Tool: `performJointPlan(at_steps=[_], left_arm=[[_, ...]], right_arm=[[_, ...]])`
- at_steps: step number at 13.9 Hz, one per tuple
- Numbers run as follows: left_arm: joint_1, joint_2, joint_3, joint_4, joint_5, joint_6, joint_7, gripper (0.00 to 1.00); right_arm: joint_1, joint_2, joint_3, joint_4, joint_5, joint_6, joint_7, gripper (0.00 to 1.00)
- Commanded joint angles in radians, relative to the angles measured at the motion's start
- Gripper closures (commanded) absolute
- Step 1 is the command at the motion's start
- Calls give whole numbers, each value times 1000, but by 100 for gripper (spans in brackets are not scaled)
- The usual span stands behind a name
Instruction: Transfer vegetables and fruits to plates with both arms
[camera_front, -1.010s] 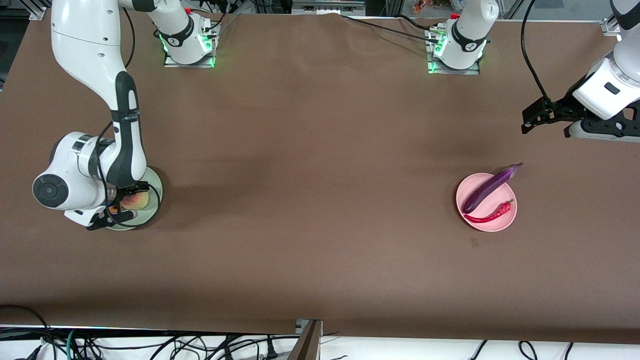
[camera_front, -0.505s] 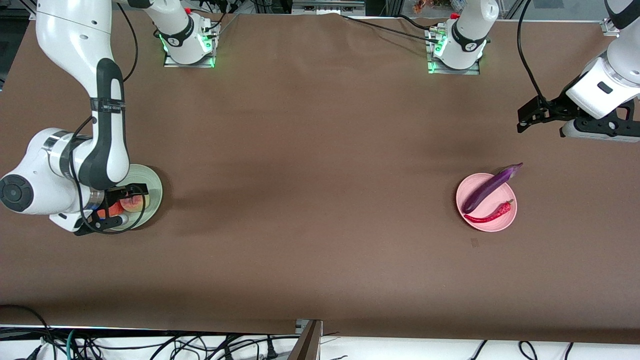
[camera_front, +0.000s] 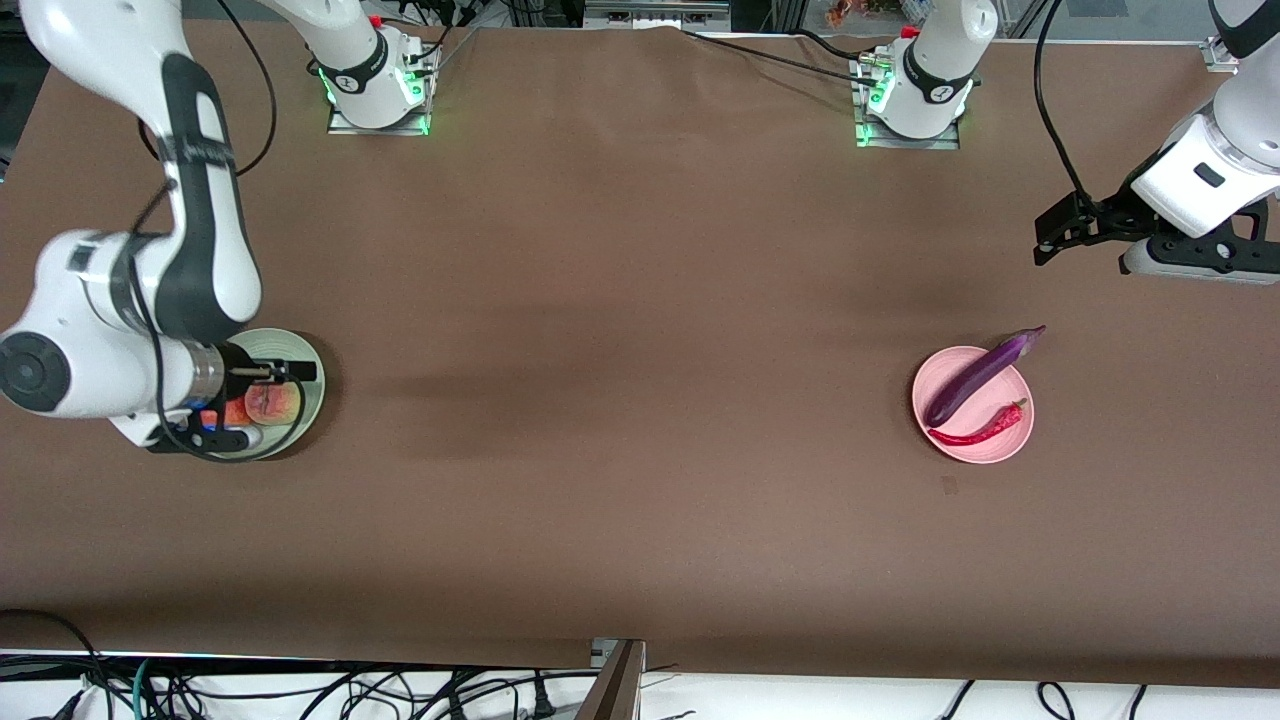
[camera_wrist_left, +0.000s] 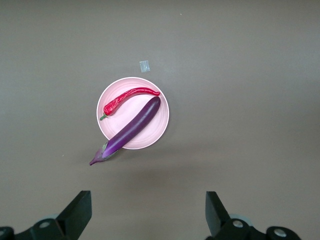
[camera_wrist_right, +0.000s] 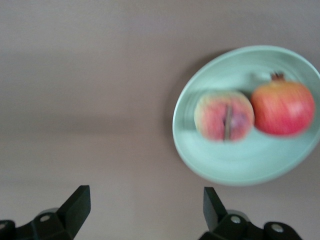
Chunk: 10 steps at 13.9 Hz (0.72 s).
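Eggplant (camera_wrist_left: 131, 127), chili pepper (camera_wrist_left: 127, 97) on pink plate (camera_wrist_left: 156, 131); tool (camera_wrist_left: 148, 216) fingers apart above.

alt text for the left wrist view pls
A pink plate on the brown table holds a red chili pepper beside a purple eggplant whose stem end overhangs the rim. The open left gripper hangs above, empty.

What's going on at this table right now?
The sorting looks finished. The eggplant and chili pepper lie on the pink plate; the peach and pomegranate sit on the green plate. The right gripper hangs open over the green plate, holding nothing. The left gripper is open and empty, up over bare table at its own end.
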<state>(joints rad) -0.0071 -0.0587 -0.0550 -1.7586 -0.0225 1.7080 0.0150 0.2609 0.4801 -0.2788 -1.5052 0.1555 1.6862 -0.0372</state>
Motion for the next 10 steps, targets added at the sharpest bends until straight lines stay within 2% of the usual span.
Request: performJointPlan(at_steps=[1,3,5,8,10], left_arm=[[-4,0,-13,21,0,-21,2,0],[-4,3,-13,31,0,-21,2,0],[-4,3,-13,33,0,-21,2,0],[-4,11,-22,40,50,-16,3,0],[-5,13,-25,48,61,-18,3,0]], right_arm=[[-116,-225,133,-107,-45,-68,59,0],[-126,-341,156,-130,-47,-156,56,0],[-152,-418,173,-130,-59,-207,51,0],[-160,-483,205,-124,-184,-232,46,0],[-180,-552,207,-118,-203,-227,49,0]])
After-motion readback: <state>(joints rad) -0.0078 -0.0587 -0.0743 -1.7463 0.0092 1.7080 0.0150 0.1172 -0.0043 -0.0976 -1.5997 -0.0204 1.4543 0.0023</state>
